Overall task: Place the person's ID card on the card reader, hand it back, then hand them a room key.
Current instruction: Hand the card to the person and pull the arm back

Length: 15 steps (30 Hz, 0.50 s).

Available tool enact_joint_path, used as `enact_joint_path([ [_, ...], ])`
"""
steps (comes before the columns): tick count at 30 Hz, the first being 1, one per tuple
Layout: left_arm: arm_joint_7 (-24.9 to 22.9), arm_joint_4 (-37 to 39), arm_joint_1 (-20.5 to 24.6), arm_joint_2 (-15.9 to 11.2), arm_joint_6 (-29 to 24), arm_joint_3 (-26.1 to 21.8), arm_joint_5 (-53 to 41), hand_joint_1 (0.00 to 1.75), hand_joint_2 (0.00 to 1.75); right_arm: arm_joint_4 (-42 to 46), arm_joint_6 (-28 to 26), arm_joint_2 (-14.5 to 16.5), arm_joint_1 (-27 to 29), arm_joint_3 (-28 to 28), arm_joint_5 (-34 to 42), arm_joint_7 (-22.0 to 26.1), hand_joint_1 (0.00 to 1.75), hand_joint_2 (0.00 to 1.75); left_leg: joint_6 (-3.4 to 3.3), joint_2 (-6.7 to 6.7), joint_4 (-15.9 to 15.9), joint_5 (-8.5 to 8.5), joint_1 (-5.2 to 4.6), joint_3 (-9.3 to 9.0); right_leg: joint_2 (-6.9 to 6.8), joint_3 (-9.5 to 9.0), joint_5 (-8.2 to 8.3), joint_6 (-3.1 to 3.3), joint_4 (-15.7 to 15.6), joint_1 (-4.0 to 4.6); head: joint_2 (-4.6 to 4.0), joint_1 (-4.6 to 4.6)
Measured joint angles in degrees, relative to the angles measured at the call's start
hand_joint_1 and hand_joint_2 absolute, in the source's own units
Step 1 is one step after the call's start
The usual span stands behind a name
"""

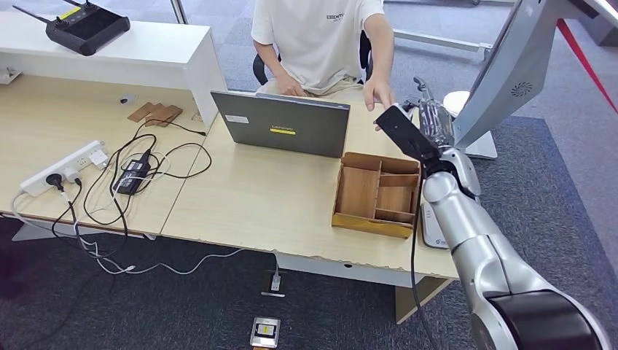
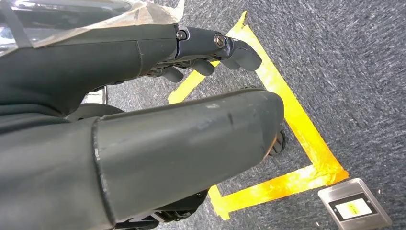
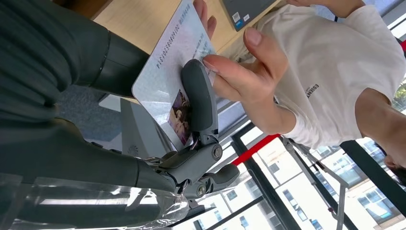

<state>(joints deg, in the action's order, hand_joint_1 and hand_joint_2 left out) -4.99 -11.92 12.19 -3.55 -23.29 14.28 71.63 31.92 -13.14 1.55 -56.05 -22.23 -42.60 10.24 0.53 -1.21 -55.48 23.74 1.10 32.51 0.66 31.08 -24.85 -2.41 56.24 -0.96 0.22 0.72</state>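
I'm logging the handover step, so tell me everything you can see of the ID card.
The ID card is a thin, flat, pale rectangle, plastic-looking, with a line of printed digits along one edge and a small portrait photo near one end. The robot's right hand holds it, one grey finger lying across its face. The person's hand touches its far end with its fingertips. It is up off the table, beyond the wooden tray.

Even, bright indoor light; soft shadows under desk (image 1: 277,197). Daylight glare through windows (image 3: 306,191). Hand (image 2: 143,143) close, blurred.
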Motion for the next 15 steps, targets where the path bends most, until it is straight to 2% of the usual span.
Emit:
enact_joint_path([
  [2, -0.1, 0.0, 0.0, 0.0, -0.1, 0.0, 0.0, 0.0, 0.0, -0.6, -0.3, 0.0, 0.0, 0.0, 0.0, 0.0, 0.01, 1.75, 0.0, 0.01, 0.0, 0.0, 0.0, 0.0, 0.0, 0.01, 0.0, 0.0, 0.0, 0.0, 0.0, 0.0],
  [3, -0.1, 0.0, 0.1, 0.1, -0.2, 0.0, 0.0, 0.0, 0.0, -0.9, -0.6, -0.1, 0.0, 0.0, 0.0, -0.1, 0.0, 1.75, 0.0, 0.02, 0.0, 0.0, 0.0, 0.0, 0.0, 0.02, 0.0, 0.0, 0.0, 0.0, 0.0, 0.0],
  [7, -0.2, -0.1, 0.1, 0.1, -0.6, 0.0, 0.0, 0.0, 0.0, -1.8, -2.4, -0.5, 0.2, 0.0, 0.7, 0.1, 0.0, 0.0, 0.0, 0.02, 0.0, 0.0, 0.0, 0.0, 0.01, 0.02, 0.0, 0.0, 0.0, 0.0, 0.0, -0.01],
  [15, 1.4, -0.1, -0.8, 0.1, 0.7, 0.1, 0.4, 0.0, 0.0, -2.2, -0.2, -1.0, 1.0, 1.2, 10.5, 2.5, 0.0, 0.0, 0.0, 0.03, 0.0, 0.0, 0.0, 0.0, 0.02, 0.02, 0.01, 0.0, 0.0, 0.0, 0.0, -0.01],
])
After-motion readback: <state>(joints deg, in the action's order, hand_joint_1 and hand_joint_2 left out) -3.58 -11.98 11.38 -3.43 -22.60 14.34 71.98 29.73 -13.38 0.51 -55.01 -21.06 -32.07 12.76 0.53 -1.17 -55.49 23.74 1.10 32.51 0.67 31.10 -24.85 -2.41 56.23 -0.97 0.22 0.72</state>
